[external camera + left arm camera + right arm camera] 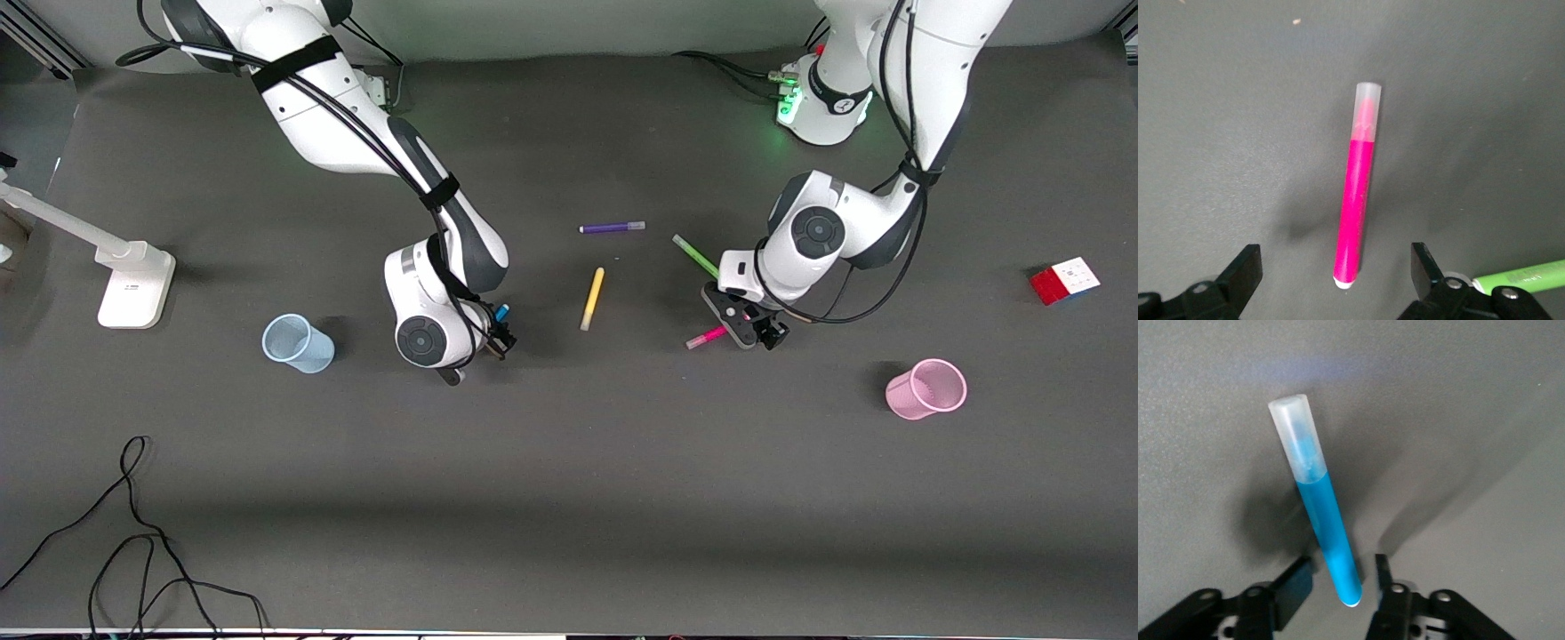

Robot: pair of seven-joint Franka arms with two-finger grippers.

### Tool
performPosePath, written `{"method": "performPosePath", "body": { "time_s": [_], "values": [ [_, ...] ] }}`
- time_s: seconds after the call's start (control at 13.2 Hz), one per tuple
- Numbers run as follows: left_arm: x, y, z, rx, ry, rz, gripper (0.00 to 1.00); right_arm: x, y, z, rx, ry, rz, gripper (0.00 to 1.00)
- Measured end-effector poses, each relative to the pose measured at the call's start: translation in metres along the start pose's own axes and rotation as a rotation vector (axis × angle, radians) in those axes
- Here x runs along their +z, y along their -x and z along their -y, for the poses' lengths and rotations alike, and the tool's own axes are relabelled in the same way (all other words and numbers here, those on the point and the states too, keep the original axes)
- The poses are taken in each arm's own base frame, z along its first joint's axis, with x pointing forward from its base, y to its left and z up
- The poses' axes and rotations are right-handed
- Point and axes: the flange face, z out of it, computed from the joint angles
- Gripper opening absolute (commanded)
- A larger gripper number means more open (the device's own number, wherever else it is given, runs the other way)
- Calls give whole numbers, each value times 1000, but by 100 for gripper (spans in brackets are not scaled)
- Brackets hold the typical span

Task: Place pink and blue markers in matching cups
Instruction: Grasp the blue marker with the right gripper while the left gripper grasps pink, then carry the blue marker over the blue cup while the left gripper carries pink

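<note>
- Pink marker — lying on the table near its middle, between the wide-spread fingers of the left gripper, untouched.
- Blue marker — between the narrowed fingers of the right gripper; whether they grip it cannot be told.
- Blue cup — upright toward the right arm's end.
- Pink cup — toward the left arm's end.
- Green marker beside the left gripper; yellow marker mid-table.

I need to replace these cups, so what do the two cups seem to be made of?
Blue cup: probably thin translucent plastic, smooth; the dark table shows faintly through its wall. Pink cup: likely plastic too, pale and matte, with what looks like a fine mesh texture in the front view; whether it is truly perforated I cannot tell.
</note>
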Motion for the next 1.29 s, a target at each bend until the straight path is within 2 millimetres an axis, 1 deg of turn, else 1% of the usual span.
{"method": "performPosePath", "body": {
  "time_s": [0.15, 0.3, 0.38, 0.46, 0.53, 0.61, 0.68, 0.76, 0.84, 0.91, 0.99, 1.06, 1.14, 1.22, 1.29],
  "values": [
    [11, 0, -3, 2, 11, 5, 99, -3, 1, 0, 0, -1, 3, 0],
    [17, -1, -7, 1, 21, 11, 95, -6, 1, 0, 0, -6, 2, 0],
    [19, -2, -9, -3, 23, 13, 85, -11, -1, -1, 3, -12, 0, 0],
    [19, -3, -10, -6, 24, 14, 73, -22, -4, -2, 10, -19, -3, 0],
    [19, -4, -11, -13, 23, 13, 62, -42, -12, -6, 24, -27, -5, 0],
    [18, -4, -10, -24, 21, 10, 48, -72, -23, -13, 43, -43, -9, 0],
    [16, -6, -7, -36, 16, 5, 34, -111, -34, -22, 62, -73, -13, 0],
    [14, -8, -5, -52, 12, 0, 21, -155, -42, -34, 78, -104, -16, 0],
    [12, -8, -2, -71, 8, -3, 9, -202, -49, -49, 91, -123, -12, 0],
    [10, -9, 0, -88, 5, -6, 4, -249, -55, -69, 105, -132, 10, 0],
    [10, -10, 1, -100, 4, -7, 2, -291, -61, -91, 118, -144, 55, 0],
    [10, -10, 2, -109, 3, -8, 0, -328, -72, -114, 132, -161, 104, 0],
    [8, -11, 3, -117, 2, -8, 0, -361, -88, -139, 147, -187, 155, 0],
    [4, -14, 6, -133, 4, -1, 0, -386, -106, -164, 161, -218, 208, 0],
    [-4, -20, 13, -155, 5, 14, 0, -403, -126, -189, 168, -249, 258, 0]
  ]
}}
